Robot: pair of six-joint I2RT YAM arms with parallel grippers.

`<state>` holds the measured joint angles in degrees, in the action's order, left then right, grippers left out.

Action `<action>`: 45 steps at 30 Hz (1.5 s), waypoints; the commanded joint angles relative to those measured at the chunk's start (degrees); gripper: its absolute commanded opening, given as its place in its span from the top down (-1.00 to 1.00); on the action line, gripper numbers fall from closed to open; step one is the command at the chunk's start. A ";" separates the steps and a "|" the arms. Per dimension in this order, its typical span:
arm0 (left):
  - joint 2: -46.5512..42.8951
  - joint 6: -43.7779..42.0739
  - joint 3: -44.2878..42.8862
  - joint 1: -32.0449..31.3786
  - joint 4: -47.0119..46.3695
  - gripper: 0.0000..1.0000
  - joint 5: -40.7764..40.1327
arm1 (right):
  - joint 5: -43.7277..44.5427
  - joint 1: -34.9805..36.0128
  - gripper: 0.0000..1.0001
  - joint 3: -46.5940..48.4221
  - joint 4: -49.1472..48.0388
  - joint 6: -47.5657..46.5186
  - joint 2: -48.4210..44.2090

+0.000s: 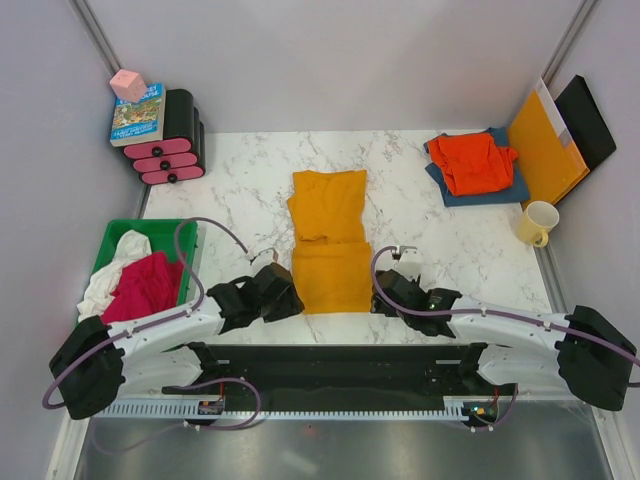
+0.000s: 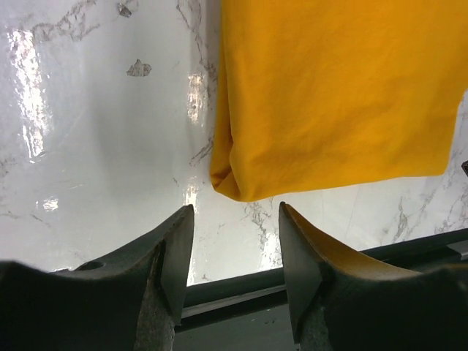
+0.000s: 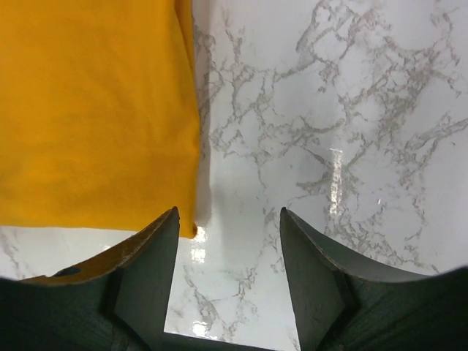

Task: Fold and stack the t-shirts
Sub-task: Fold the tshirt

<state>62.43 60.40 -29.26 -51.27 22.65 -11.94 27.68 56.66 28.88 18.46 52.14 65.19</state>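
marble bench (image 1: 440,250): mustard-yellow t-shirt (image 1: 328,245) lies between the spread left hand (image 2: 235,210) and spread right hand (image 3: 229,212); green bin (image 1: 160,232) sits outboard of the left hand, mug (image 1: 537,223) beyond the right hand.

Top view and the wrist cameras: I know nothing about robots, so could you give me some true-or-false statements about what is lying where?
1. The mustard-yellow t-shirt lies on the table between the left tool and the right tool. True.
2. The left tool is clamped on that shirt. False: it is open and empty, by the shirt's near corner.
3. The red-orange t-shirt lies on the dark blue t-shirt. True.
4. The green bin is empty. False: it holds the magenta t-shirt and the white t-shirt.
5. The mug stands on the left of the table. False: it stands at the right, by the orange-yellow folder.
6. The right tool is open. True.
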 commanded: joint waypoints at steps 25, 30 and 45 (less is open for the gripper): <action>9.73 3.93 2.45 -0.59 -6.39 0.03 0.78 | -6.67 2.13 -0.05 -4.80 -8.26 2.79 9.52; 7.53 4.99 4.55 -0.94 -6.13 0.31 1.13 | -8.43 3.45 0.17 -6.99 -7.30 4.72 8.29; 6.30 4.29 2.28 -4.10 -3.95 0.96 -0.53 | -3.26 8.81 1.00 -4.03 0.59 4.11 2.14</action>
<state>68.84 64.88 -25.69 -53.06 12.73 -10.48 22.92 62.48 22.63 5.80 57.78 68.49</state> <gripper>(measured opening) 0.033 0.010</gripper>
